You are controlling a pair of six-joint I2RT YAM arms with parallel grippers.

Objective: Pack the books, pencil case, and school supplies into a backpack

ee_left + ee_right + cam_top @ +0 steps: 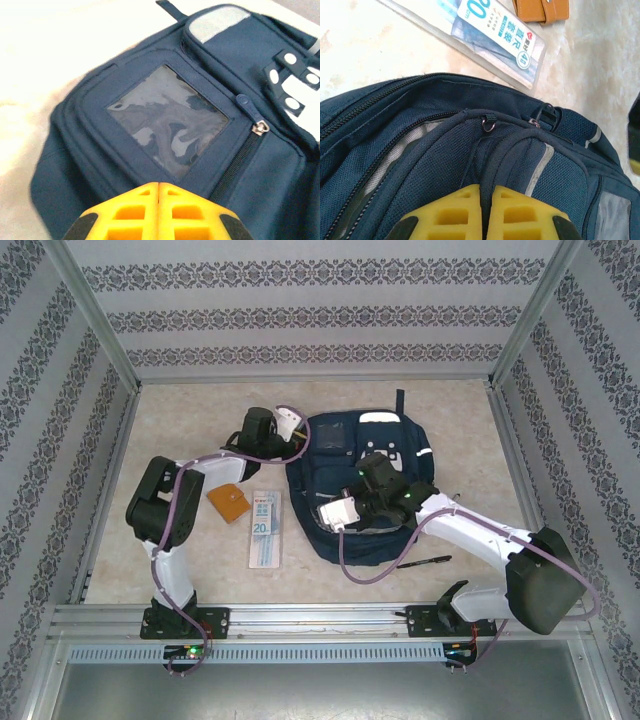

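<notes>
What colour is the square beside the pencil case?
The square is orange, clearest in top external view.

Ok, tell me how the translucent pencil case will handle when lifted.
The pencil case looks like thin glossy plastic, so probably light and slippery. Flat and rectangular, it should slide rather than roll if pushed. Long and narrow, it may tip when gripped near one end.

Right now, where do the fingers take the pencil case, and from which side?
Its near half, across the narrow width, straight down from above. The pencil case lies flat, long axis near-to-far; the orange piece crowds its far end, and the backpack sits close on the right.
</notes>
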